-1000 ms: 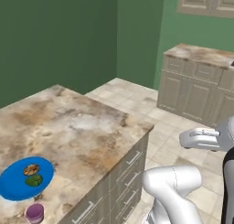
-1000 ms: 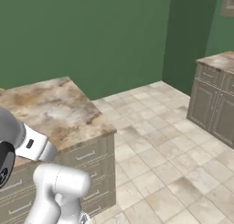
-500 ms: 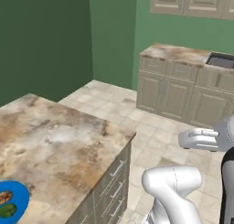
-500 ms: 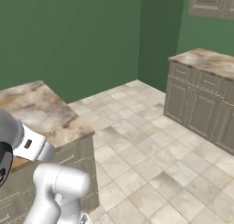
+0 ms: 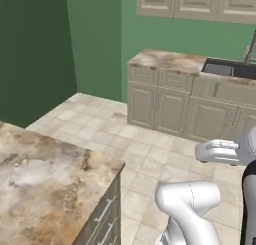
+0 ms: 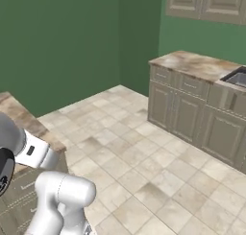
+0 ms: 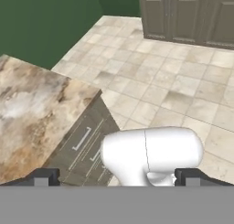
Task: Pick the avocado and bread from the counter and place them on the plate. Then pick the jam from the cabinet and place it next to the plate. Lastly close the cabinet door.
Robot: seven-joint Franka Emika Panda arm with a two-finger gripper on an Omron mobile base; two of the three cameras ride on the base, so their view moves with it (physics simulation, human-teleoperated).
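The fingers (image 7: 117,177) are spread wide and hold nothing; drive slowly to the wall cabinet (image 5: 200,4), keeping clear of the worktop (image 5: 45,189) edge

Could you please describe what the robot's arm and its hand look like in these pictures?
The arm is glossy white, built of rounded tubular links with dark joints. The hand ends in two small dark, blocky fingertips set wide apart. No cables are visible.

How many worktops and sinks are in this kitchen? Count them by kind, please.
Beige-and-brown marbled stone counters: 2 (near island counter, far wall counter)
Dark sunken sink basin: 1
Total: 3
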